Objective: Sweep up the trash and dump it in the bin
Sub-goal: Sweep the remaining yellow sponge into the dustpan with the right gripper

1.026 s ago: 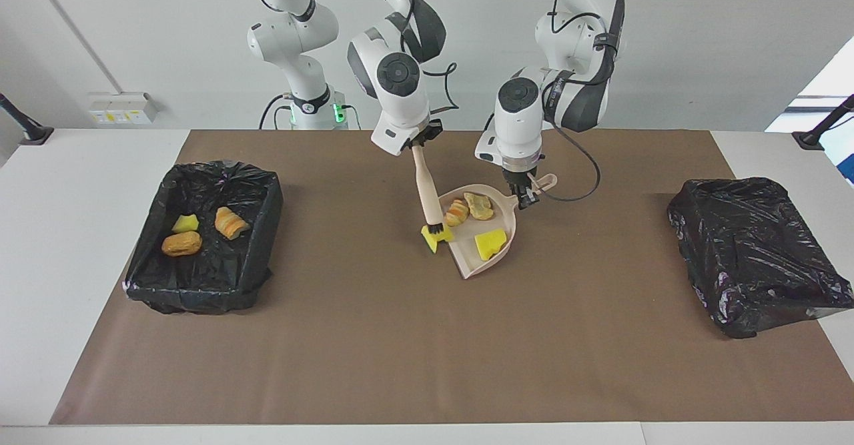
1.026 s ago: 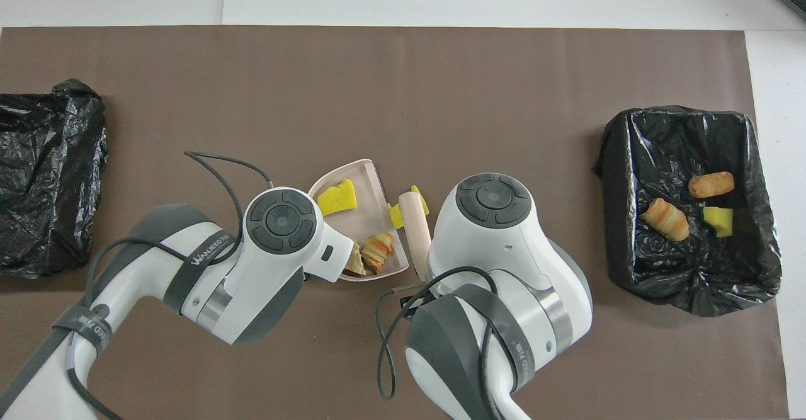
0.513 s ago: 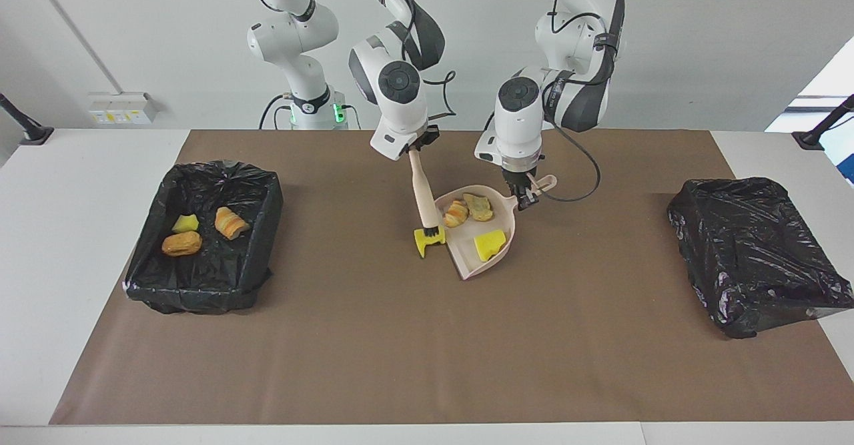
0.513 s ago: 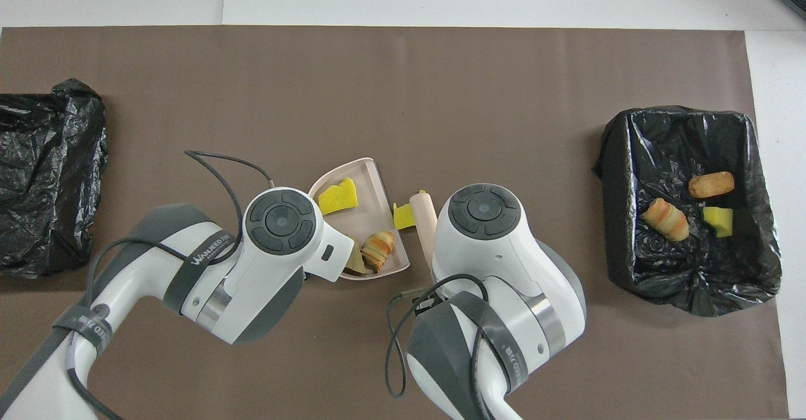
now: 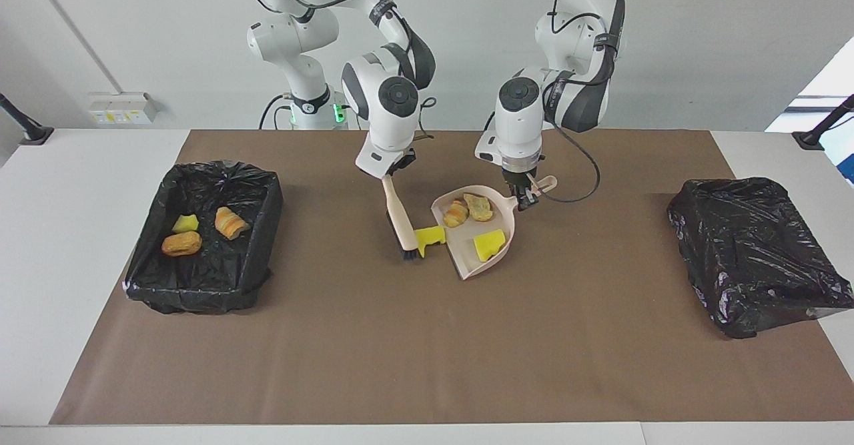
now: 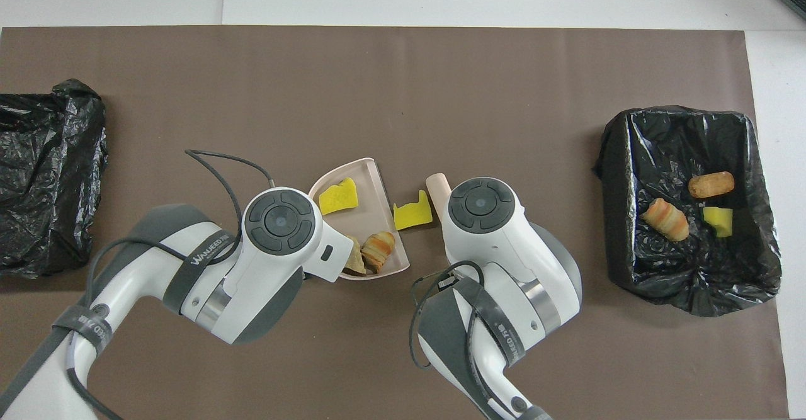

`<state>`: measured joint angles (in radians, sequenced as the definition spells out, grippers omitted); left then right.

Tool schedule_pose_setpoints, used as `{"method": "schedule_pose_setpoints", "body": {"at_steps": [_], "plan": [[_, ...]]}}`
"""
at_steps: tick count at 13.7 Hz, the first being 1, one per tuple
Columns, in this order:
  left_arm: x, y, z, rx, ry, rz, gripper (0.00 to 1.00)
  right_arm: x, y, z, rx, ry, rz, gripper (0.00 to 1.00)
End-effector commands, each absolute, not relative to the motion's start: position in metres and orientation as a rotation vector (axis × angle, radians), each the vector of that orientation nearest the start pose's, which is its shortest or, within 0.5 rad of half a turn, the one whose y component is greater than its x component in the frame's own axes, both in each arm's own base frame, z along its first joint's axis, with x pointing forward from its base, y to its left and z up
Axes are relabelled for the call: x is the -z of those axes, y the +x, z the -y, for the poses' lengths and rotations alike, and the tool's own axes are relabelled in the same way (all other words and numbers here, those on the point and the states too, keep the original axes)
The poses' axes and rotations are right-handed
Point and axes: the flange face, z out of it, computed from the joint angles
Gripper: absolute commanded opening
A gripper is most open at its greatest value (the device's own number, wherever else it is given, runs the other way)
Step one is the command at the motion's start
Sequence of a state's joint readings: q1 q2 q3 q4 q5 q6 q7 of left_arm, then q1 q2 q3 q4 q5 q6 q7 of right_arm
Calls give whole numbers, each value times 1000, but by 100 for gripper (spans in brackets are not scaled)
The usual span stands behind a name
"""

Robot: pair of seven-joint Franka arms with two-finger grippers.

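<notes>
Yellow foam chunk (image 5: 430,236) lies between the right hand's (image 5: 389,175) clamped brush (image 5: 402,222) and the dustpan (image 5: 495,258) lip, left hand (image 5: 522,195) gripping its handle.

On the brown mat (image 5: 427,338), the wide stretch from the dustpan (image 5: 497,258) toward 6 o'clock in the facing view lies open for a gripper to pass. At 9 o'clock the open bin (image 5: 203,235) blocks that end; at 3 o'clock the covered bin (image 5: 750,251) blocks the other. Around the centre, both arms, the tilted brush (image 5: 399,221) and a yellow chunk (image 5: 430,237) just beside the pan's mouth crowd the space.
</notes>
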<state>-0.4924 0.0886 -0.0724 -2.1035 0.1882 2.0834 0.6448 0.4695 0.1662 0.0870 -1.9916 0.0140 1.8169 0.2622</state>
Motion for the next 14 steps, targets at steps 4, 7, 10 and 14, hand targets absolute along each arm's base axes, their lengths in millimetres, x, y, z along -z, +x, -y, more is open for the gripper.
{"method": "schedule_pose_setpoints", "body": {"at_steps": [4, 7, 10, 14], "plan": [[-370, 462, 278, -156, -2335, -1841, 0, -362, 432, -351, -600, -2977, 326, 0], [-365, 456, 275, -188, -2308, -1875, 0, -379, 424, -370, -560, -2946, 312, 0], [-366, 455, 275, -189, -2304, -1880, 0, -389, 426, -357, -572, -2994, 301, 0], [-366, 457, 274, -190, -2254, -1946, 0, -399, 422, -344, -618, -3025, 172, 0]]}}
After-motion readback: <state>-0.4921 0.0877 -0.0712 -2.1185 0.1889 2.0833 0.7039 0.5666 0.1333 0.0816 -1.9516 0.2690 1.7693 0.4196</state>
